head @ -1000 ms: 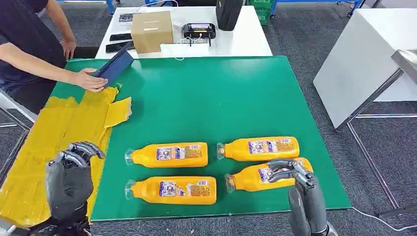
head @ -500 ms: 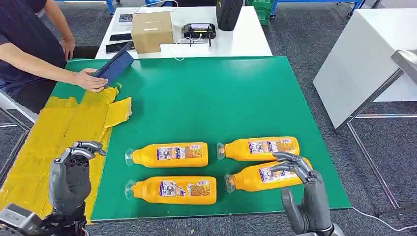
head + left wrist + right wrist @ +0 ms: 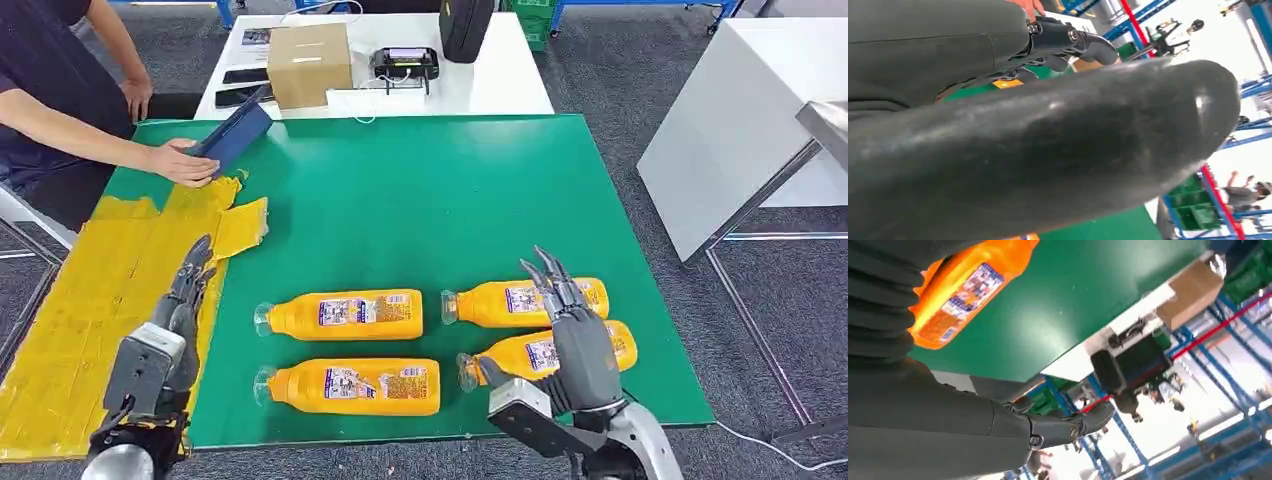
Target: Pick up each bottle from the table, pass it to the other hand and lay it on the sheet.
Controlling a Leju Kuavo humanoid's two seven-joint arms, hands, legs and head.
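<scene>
Right hand [image 3: 570,335] tilted upright, fingers straightened; bottles [image 3: 345,315] lie crosswise, caps left.

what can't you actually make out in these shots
- Head view: the right hand covers the middle of the near right bottle, so contact cannot be judged.
- Head view: the bottle labels are too small to read.
- Left wrist view: the thick thumb hides most of the table.
- Right wrist view: one bottle is cut off by the picture edge and the hand.
</scene>
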